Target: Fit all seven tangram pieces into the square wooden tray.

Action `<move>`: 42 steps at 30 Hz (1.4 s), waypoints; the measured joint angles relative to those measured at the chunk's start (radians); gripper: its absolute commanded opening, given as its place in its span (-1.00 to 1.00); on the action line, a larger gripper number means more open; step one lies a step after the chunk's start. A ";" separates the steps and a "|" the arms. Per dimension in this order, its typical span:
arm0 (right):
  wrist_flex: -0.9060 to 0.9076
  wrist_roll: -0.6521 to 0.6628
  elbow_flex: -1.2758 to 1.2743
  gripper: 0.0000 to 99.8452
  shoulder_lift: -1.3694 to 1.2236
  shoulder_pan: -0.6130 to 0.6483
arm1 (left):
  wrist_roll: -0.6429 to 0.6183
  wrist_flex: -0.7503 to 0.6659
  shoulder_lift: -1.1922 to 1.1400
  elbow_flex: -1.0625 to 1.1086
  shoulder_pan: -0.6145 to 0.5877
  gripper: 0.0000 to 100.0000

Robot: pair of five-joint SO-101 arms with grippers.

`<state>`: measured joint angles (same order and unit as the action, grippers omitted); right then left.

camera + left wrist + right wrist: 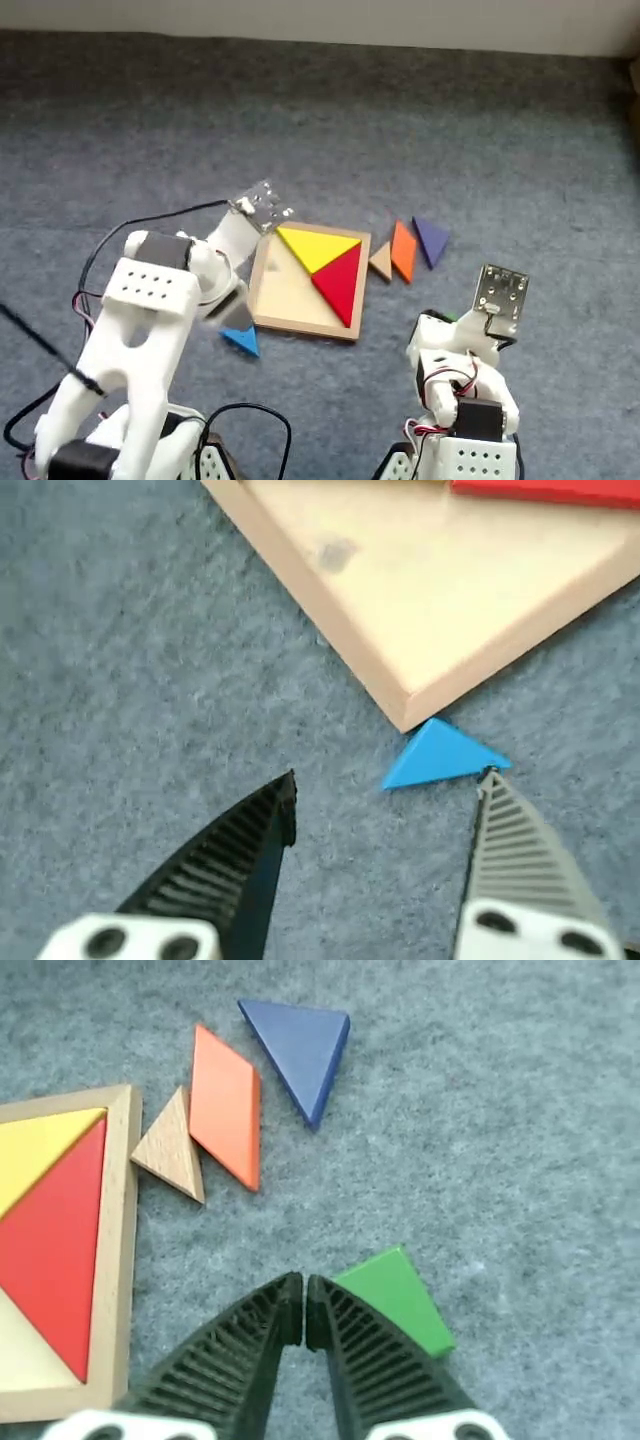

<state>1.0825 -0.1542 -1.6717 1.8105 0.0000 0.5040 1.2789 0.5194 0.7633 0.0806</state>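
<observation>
Tray (292, 292) holds two pieces, the yellow triangle (315, 245) and the red triangle (342, 283), with bare wood over the rest of its floor. The other five lie on the grey carpet: the wooden triangle (172, 1148), orange parallelogram (226, 1106) and dark blue triangle (302, 1048) in a row beside one tray edge, the green piece (397, 1300) nearer the right arm, and the light blue triangle (440, 755) touching a tray corner. Left gripper (389, 778) hangs with its jaws spread wide, one tip at the light blue triangle's corner. Right gripper (303, 1285) has its jaws pressed together on nothing, just beside the green piece. Risk noted: closing the left jaws from this offset could wedge the flat triangle against the tray rim, or spin it out of the grip. Any descent by the right gripper as it stands could shove the green piece aside.
</observation>
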 measured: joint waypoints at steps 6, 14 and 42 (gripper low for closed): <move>0.000 0.000 0.000 -0.96 0.000 0.000 | 0.000 -0.083 -0.173 0.057 -0.021 -0.43; 0.000 0.000 0.000 -0.96 0.000 0.000 | -0.003 -0.163 -0.359 0.054 -0.012 -0.43; 0.000 0.000 0.000 -0.96 0.000 0.000 | -0.187 -0.054 -0.568 -0.091 0.178 -0.45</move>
<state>1.0825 -0.1542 -1.6717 1.8105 0.0000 0.3168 1.2252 -0.0483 0.6728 0.2585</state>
